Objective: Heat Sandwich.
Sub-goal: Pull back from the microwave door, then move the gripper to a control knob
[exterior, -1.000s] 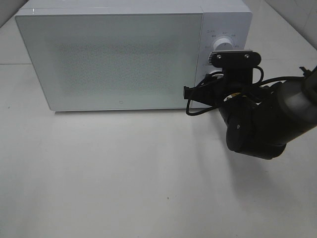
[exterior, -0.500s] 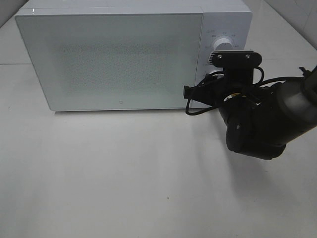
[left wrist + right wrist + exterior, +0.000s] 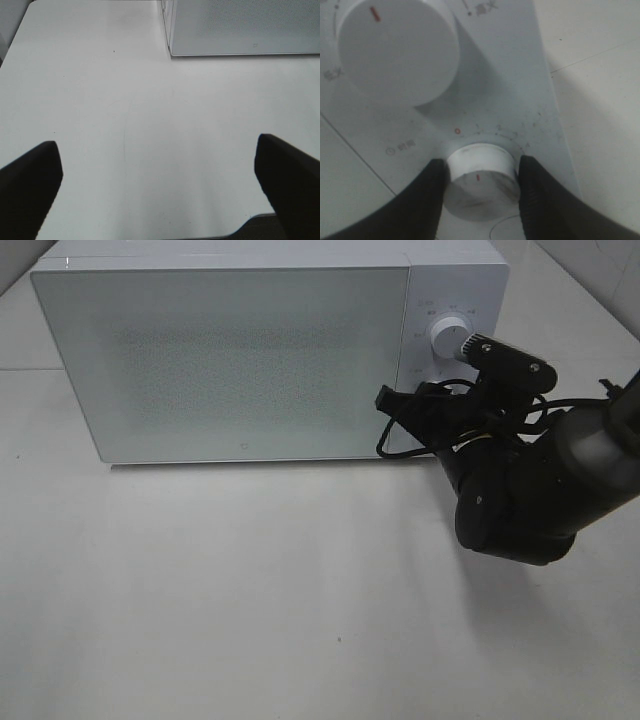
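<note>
The sandwich is out of view. The white microwave (image 3: pixel 230 350) stands at the back of the table with its door shut. My right gripper (image 3: pixel 482 195) is shut on the lower knob (image 3: pixel 481 180) of its control panel, one black finger (image 3: pixel 427 205) on each side. The red mark on the knob's face sits away from the red zero on the dial. The larger upper knob (image 3: pixel 395 50) is free. In the exterior view the right arm (image 3: pixel 520 490) hides the lower knob and leaves the upper knob (image 3: pixel 447 335) showing. My left gripper (image 3: pixel 160 190) hangs open over bare table.
The white table (image 3: pixel 250 590) stretches in front of the microwave. The left wrist view shows the microwave's lower corner (image 3: pixel 240 30) ahead of the left gripper and the table's near edge (image 3: pixel 250 225) close below it. A black cable (image 3: pixel 400 440) loops off the right wrist.
The right wrist has rolled clockwise while gripping the lower knob, so its camera mount now sits tilted. The upper knob has come more fully into view. The microwave has not moved.
</note>
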